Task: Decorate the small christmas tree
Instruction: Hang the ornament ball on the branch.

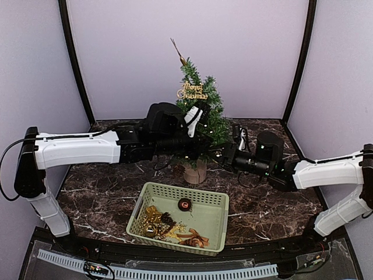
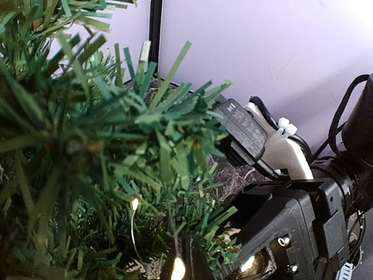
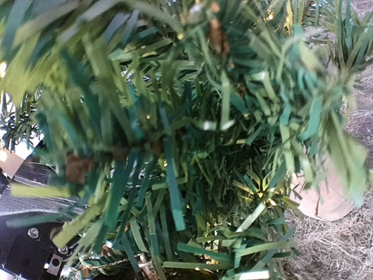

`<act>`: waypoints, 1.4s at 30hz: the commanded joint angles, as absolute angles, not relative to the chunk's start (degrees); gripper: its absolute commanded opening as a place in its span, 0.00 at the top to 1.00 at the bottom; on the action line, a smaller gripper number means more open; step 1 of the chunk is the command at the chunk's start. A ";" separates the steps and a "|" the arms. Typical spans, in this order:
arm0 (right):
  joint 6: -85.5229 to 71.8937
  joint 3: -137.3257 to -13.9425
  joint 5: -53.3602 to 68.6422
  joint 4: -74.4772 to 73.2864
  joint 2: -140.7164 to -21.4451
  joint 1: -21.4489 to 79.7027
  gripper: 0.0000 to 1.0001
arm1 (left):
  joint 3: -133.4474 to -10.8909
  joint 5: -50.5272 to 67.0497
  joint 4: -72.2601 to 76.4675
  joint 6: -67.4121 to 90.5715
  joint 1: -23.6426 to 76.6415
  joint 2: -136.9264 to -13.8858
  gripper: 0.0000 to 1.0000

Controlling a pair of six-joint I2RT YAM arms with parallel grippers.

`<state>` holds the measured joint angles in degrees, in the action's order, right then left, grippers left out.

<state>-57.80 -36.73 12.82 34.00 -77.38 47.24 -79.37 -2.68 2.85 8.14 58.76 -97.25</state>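
The small christmas tree (image 1: 201,111) stands at the back middle on its tan wooden base (image 1: 195,172). It carries a gold "Merry Christmas" sign (image 1: 192,91) and a wire of lit fairy lights (image 2: 134,203). My left gripper (image 1: 197,133) reaches into the tree's left side. My right gripper (image 1: 225,153) reaches into its lower right side. Needles (image 3: 175,175) fill the right wrist view and the left part of the left wrist view and hide the fingertips. A bit of gold chain (image 3: 125,269) shows at the bottom of the right wrist view. The tree base also shows in that view (image 3: 326,201).
A pale green basket (image 1: 217,230) sits in front of the tree, holding a dark red ball (image 1: 184,204), gold ornaments (image 1: 152,219), a pine cone (image 1: 168,219) and a brown bow (image 1: 195,238). The right arm's wrist (image 2: 303,227) is close across the tree from the left wrist camera.
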 commanded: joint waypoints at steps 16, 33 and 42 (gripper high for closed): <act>-55.68 -34.39 11.64 31.71 -72.03 46.76 0.34 | -78.65 -3.25 2.70 8.05 58.89 -94.52 0.82; -53.64 -32.88 9.08 27.40 -66.66 46.76 0.14 | -72.93 2.59 6.43 8.98 58.91 -87.77 0.56; -51.58 -32.89 7.11 23.14 -63.27 46.76 0.11 | -69.25 11.06 8.44 8.28 58.90 -83.16 0.45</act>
